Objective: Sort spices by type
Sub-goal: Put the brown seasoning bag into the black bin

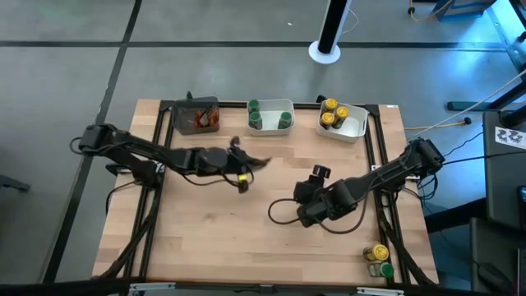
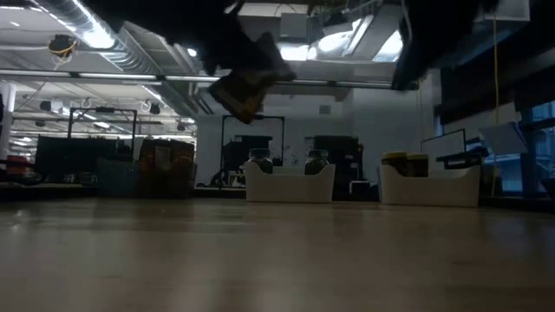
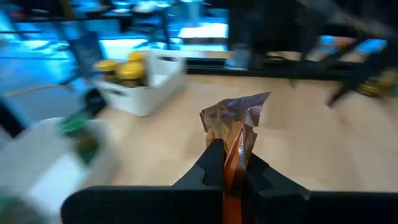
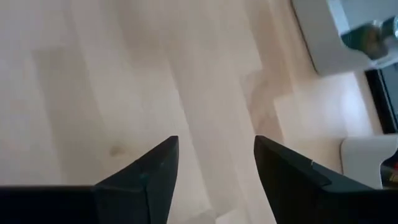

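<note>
My left gripper (image 3: 233, 163) is shut on a crinkled reddish-brown spice packet (image 3: 239, 118), held in the air over the table's middle left (image 1: 243, 171). The low view shows the packet (image 2: 247, 87) well above the tabletop. My right gripper (image 4: 216, 146) stands open over bare wood right of centre (image 1: 302, 214), with nothing between its fingers. Three trays line the far edge. A dark one (image 1: 196, 105) holds reddish packets, a white one (image 1: 271, 104) holds green-lidded jars, and another white one (image 1: 355, 127) holds yellow-lidded jars. My left gripper pinches the packet's near end (image 3: 234, 149) between its two fingers. They reach out nearly level toward the table's right side. The packet sticks out beyond the fingertips, crumpled and lifted clear of the table.
A yellow-lidded jar (image 1: 377, 252) and a green-lidded jar (image 1: 386, 269) stand at the near right corner. A black frame rail (image 1: 380, 156) runs along the table's sides. Bare wood lies across the middle and near part of the table (image 1: 214, 238).
</note>
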